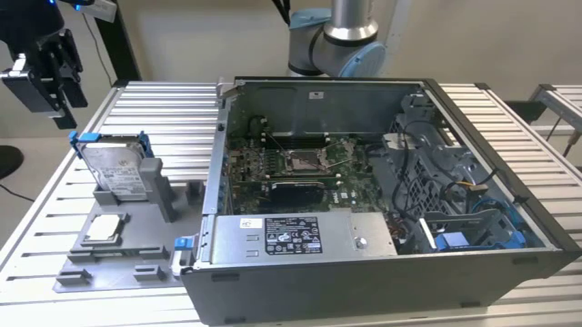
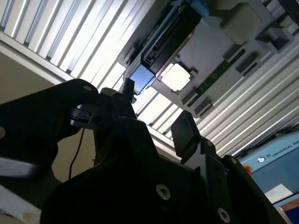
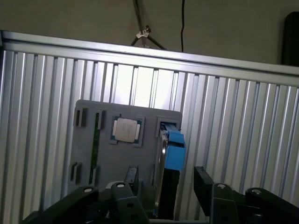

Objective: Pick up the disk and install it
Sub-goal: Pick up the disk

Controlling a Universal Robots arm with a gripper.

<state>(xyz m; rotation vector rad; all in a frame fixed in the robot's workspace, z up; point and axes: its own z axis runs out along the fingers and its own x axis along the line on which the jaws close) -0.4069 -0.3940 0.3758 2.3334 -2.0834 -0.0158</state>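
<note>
The open computer case (image 1: 364,300) lay beside the grey stand (image 1: 136,259), where the disk (image 1: 119,167) stood upright. My pincer (image 1: 68,112) hung above it, released and empty. This approach, I judged, wanted my fingers (image 3: 203,184) squarely astride its flat faces.

Exterior view: soft, even room light; the table (image 1: 146,102) looks pale and bright.
Inside the computer case (image 1: 318,102): dimmer, with shade under its walls.
Second wrist view: strong glare on the table; the chip (image 2: 176,77) shines almost white.
Gripper (image 2: 155,106): a black shape against the light, with few details to see.
First wrist view: a bright patch on the table beside the grey tray (image 3: 117,163); past the table's edge it is dim.
</note>
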